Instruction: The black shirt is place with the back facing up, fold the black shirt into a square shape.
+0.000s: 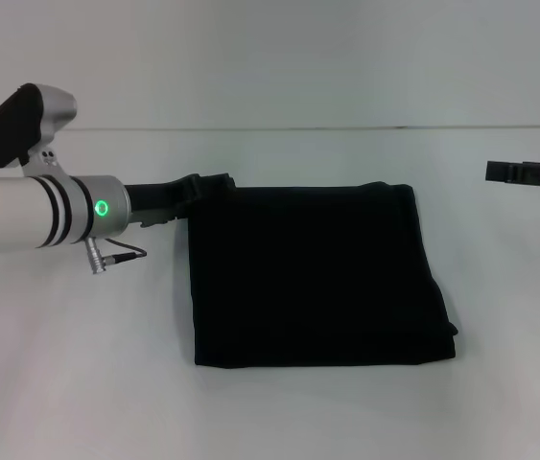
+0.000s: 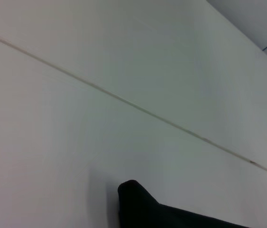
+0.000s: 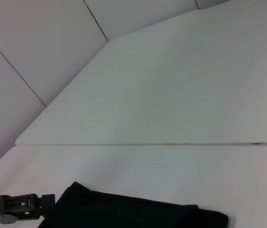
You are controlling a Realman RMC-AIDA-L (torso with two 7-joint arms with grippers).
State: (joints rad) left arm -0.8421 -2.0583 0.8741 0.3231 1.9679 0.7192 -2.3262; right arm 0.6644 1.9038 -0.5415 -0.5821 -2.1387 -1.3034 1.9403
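Head view gives us one black shirt [image 1: 317, 273] folded into a near-square, flat on the white worktop [image 1: 78, 383], left end effector [image 1: 214, 182] at its far left corner, grip impossible to tell, while the right end effector [image 1: 492, 172] hangs well clear, grip unclear.

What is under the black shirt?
The black shirt lies folded into a near square on the white table, which shows all around it. The left gripper is at its far left corner. Anything tucked beneath the cloth is hidden.
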